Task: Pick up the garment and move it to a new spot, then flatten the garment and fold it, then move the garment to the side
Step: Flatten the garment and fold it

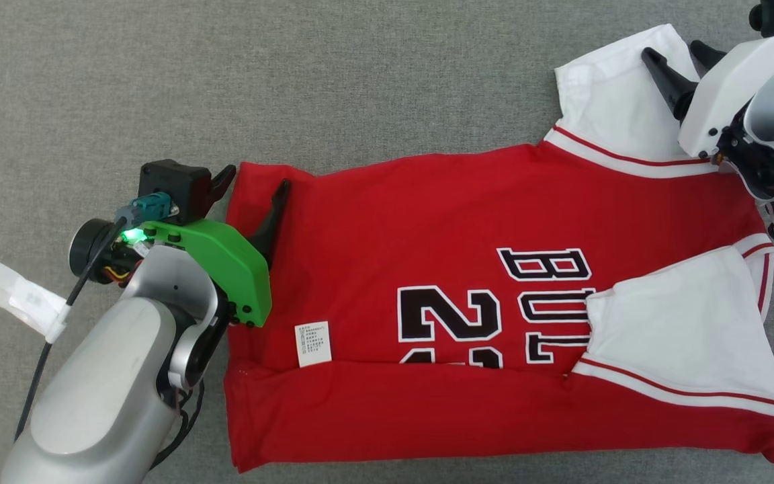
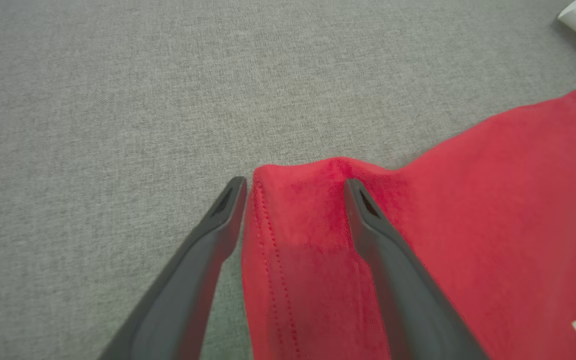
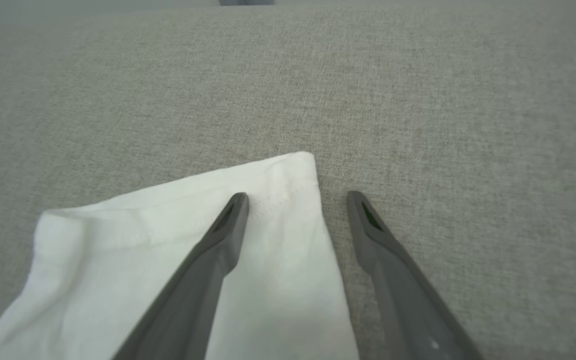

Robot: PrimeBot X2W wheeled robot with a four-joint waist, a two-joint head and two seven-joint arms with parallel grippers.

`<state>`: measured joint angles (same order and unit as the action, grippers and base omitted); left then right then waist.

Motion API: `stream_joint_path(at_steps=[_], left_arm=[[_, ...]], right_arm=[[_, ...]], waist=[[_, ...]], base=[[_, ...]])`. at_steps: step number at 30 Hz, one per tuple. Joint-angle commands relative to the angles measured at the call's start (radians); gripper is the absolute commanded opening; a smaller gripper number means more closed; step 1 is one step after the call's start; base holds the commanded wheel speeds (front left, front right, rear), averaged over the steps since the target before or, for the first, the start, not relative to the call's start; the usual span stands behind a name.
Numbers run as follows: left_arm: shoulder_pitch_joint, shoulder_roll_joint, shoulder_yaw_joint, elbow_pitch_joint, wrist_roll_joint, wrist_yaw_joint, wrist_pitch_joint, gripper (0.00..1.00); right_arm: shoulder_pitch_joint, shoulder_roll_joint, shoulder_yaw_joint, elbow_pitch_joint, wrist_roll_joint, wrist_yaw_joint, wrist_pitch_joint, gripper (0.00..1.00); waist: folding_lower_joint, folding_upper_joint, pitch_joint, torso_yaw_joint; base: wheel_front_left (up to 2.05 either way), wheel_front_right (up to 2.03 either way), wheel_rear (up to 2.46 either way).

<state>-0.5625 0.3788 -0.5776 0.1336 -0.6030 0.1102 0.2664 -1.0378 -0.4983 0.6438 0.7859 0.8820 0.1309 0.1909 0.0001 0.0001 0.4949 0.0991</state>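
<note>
In the head view, the red garment (image 1: pixel 461 269) lay spread on the grey surface (image 1: pixel 293 81), its near edge folded up and the near sleeve (image 1: pixel 682 323) folded across the front. The left gripper (image 1: pixel 256 178) stood open at the garment's far left corner. The right gripper (image 1: pixel 672 50) stood open over the far sleeve (image 1: pixel 602 101). In the left wrist view, the spread fingers (image 2: pixel 208 235) straddled the stitched hem (image 2: pixel 263 230). In the right wrist view, one finger lay over the white sleeve corner, the other over bare surface.
</note>
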Motion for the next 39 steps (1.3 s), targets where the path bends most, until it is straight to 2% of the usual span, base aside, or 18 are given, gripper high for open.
stream_joint_path(at_steps=[1, 5, 9, 10, 11, 12, 13, 14, 15, 24, 32, 39], left_arm=[[-0.017, 0.005, 0.001, 0.005, 0.005, 0.005, 0.008, 1.0], [-0.031, 0.007, 0.011, 0.031, 0.002, 0.022, 0.017, 1.0], [-0.042, 0.001, 0.006, 0.064, -0.013, 0.008, 0.036, 1.0], [-0.042, -0.003, 0.003, 0.073, -0.023, 0.005, 0.046, 1.0], [-0.04, -0.005, 0.001, 0.077, -0.025, 0.003, 0.048, 0.8], [-0.039, -0.008, 0.0, 0.081, -0.03, 0.001, 0.052, 0.51], [-0.038, -0.009, -0.001, 0.083, -0.033, 0.001, 0.053, 0.37], [-0.035, -0.009, 0.001, 0.087, -0.036, 0.003, 0.051, 0.0], [-0.033, -0.01, 0.003, 0.091, -0.039, 0.004, 0.047, 0.0], [-0.024, -0.007, 0.044, 0.092, -0.048, 0.019, -0.034, 0.0], [-0.001, 0.013, 0.059, 0.115, -0.057, 0.026, -0.05, 0.0], [0.002, 0.029, 0.044, 0.118, -0.078, -0.013, -0.02, 0.0]], right_arm=[[-0.007, 0.004, 0.021, 0.014, 0.017, 0.0, 0.006, 1.0], [-0.025, 0.017, 0.077, 0.016, 0.064, 0.0, 0.011, 1.0], [-0.037, 0.016, 0.123, 0.001, 0.104, 0.0, 0.01, 1.0], [-0.038, 0.014, 0.141, -0.004, 0.118, 0.0, 0.015, 0.91], [-0.039, 0.012, 0.153, -0.009, 0.128, 0.0, 0.016, 0.72], [-0.038, 0.01, 0.166, -0.016, 0.144, 0.0, 0.017, 0.49], [-0.037, 0.007, 0.176, -0.021, 0.153, 0.0, 0.016, 0.36], [-0.037, 0.002, 0.189, -0.025, 0.164, 0.0, 0.013, 0.05], [-0.036, -0.001, 0.197, -0.028, 0.174, 0.0, 0.009, 0.0], [-0.071, -0.042, 0.233, -0.024, 0.226, 0.0, -0.159, 0.0], [-0.091, -0.055, 0.262, 0.023, 0.244, -0.001, -0.281, 0.0], [-0.037, -0.069, 0.307, -0.045, 0.326, -0.001, -0.308, 0.0]], waist=[[-0.0001, -0.0001, 0.001, -0.005], [-0.0001, -0.0001, 0.009, -0.016], [-0.0001, -0.0001, 0.02, -0.021], [-0.0001, -0.0001, 0.022, -0.022], [-0.0001, -0.0001, 0.023, -0.022], [-0.0001, -0.0001, 0.023, -0.021], [-0.0001, -0.0001, 0.022, -0.021], [-0.0001, -0.0001, 0.02, -0.019], [-0.0001, -0.0001, 0.017, -0.018], [-0.0001, -0.0001, -0.006, -0.016], [-0.0001, -0.0001, -0.028, -0.029], [-0.0001, -0.0001, -0.102, -0.051]], base=[[0.0, 0.0, 0.0], [0.0, 0.0, 0.0], [0.0, 0.0, 0.0], [0.0, 0.0, 0.0], [0.0, 0.0, 0.0], [0.0, 0.0, 0.0], [0.0, 0.0, 0.0], [0.0, 0.0, 0.0], [0.0, 0.0, 0.0], [0.0, 0.0, 0.0], [0.0, 0.0, 0.0], [0.0, 0.0, 0.0]])
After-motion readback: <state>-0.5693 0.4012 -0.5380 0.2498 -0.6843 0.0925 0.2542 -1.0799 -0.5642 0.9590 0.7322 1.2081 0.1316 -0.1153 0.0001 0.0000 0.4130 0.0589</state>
